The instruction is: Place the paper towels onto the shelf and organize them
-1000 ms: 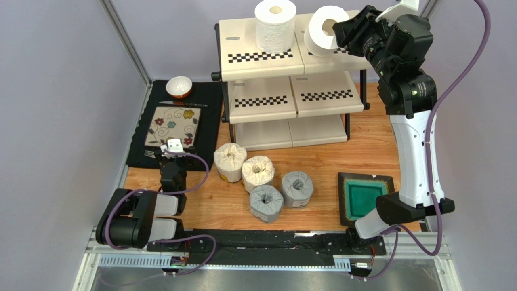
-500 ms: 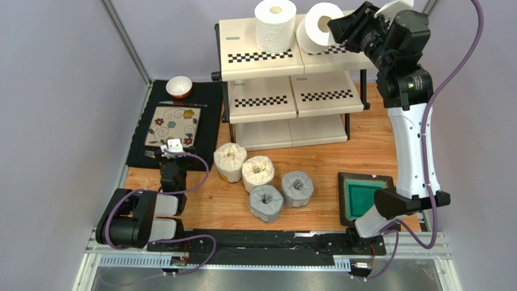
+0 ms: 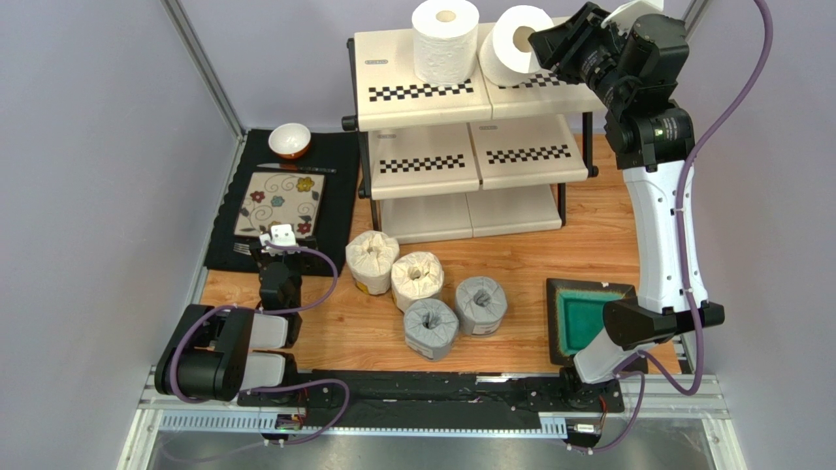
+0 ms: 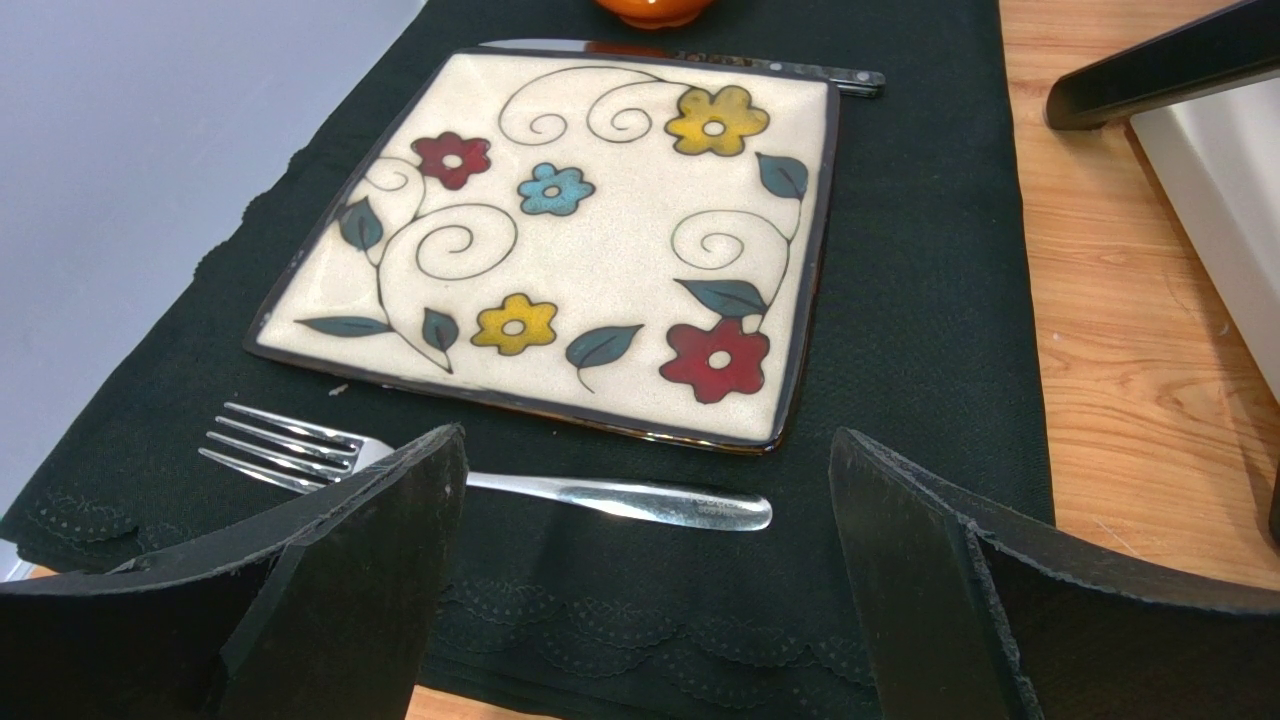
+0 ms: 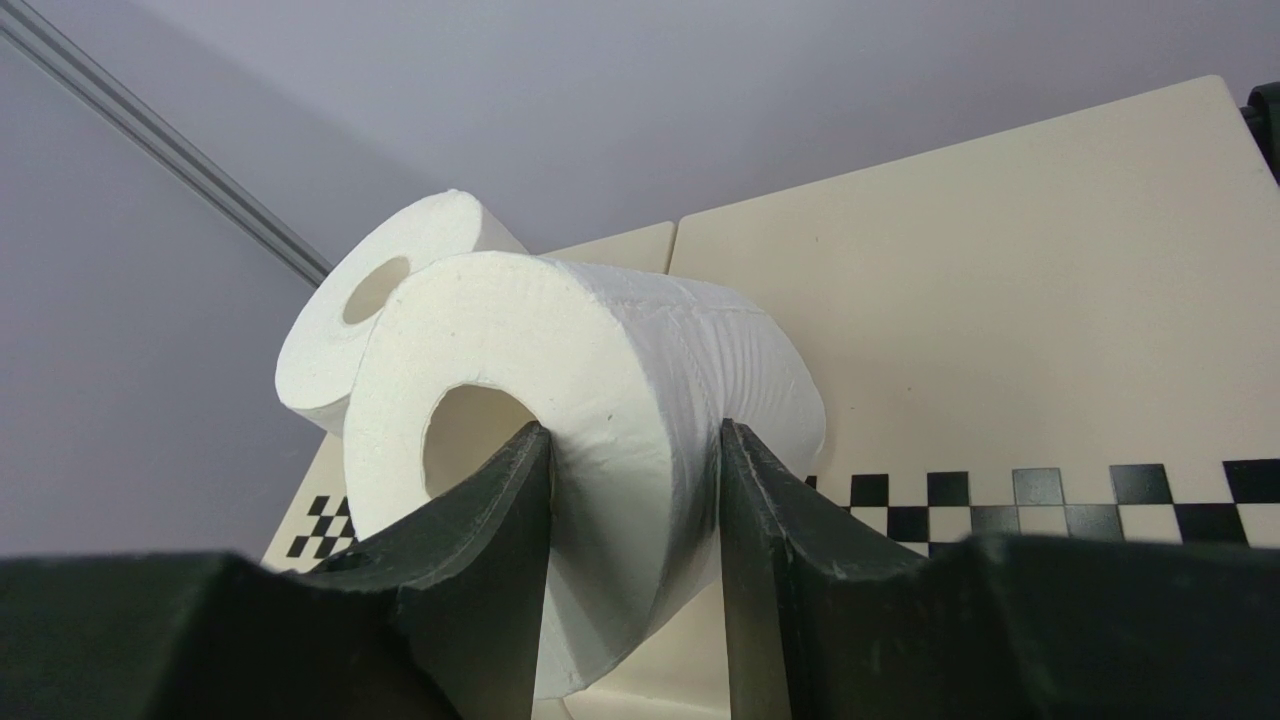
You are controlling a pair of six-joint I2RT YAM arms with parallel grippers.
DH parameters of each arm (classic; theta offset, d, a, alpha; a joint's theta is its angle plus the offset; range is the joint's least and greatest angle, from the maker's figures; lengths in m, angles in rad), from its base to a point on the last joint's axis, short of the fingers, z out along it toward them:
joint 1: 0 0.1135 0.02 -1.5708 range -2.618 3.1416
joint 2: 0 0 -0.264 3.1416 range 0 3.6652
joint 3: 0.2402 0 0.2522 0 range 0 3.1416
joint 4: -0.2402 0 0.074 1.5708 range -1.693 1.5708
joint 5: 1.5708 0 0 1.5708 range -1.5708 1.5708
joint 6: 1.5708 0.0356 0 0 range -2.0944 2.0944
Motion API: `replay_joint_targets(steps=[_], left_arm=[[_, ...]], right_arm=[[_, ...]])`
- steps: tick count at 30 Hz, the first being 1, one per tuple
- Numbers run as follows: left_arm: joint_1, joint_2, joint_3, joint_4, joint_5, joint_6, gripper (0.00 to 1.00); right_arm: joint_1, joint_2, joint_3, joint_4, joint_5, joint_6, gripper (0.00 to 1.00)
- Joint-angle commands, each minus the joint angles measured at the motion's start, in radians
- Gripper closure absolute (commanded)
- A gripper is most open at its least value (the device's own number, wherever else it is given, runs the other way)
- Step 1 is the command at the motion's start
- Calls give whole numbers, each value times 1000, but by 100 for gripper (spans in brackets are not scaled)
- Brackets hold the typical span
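The wooden worktop (image 3: 549,250) carries the three-tier shelf (image 3: 392,59) at its far side. The right arm reaches up to the shelf's top tier. There the right end effector (image 3: 548,47) is clamped on the wall of a white roll (image 3: 515,44), one finger inside the centre hole and the other against the outer paper. This roll is held at a tilt over the right top panel; whether it touches the panel cannot be told. Just beside it, on the left top panel, a second white roll (image 3: 444,41) stands upright.

The left arm lies folded low at the near left. The left end effector (image 3: 282,235) has its fingers spread apart, with nothing between them, over a black placemat (image 3: 339,196). On the mat lies a floral square plate (image 3: 280,203).

A dark square dish with a green inside (image 3: 589,318) sits near right.

In front of the shelf, on the worktop, stand two cream-wrapped rolls (image 3: 372,260) (image 3: 417,280), touching. Nearer are two grey-wrapped rolls (image 3: 431,328) (image 3: 481,305).

A small bowl (image 3: 289,140) sits beyond the plate, and a fork (image 4: 496,480) lies just before it.
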Motion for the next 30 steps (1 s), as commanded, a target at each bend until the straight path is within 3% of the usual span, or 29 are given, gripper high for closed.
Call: replay_joint_targets(steps=[1, 5, 8, 9, 12, 21, 30], left_arm=[[7, 1, -239, 35, 18, 10, 1], [8, 1, -239, 35, 18, 10, 1], [7, 1, -239, 35, 18, 10, 1], [7, 1, -237, 35, 18, 10, 1], [7, 1, -240, 34, 18, 10, 1], [7, 1, -239, 35, 18, 10, 1], [7, 1, -239, 34, 18, 10, 1]], right_arm=[[-6, -10, 34, 88, 11, -3, 87], [-9, -10, 26, 88, 8, -5, 87], [-7, -17, 11, 96, 11, -5, 79], [-9, -15, 1, 99, 11, -3, 72], [-7, -14, -8, 100, 9, 1, 62], [-7, -12, -29, 111, 25, 0, 44], [-7, -4, -39, 113, 26, 0, 41]])
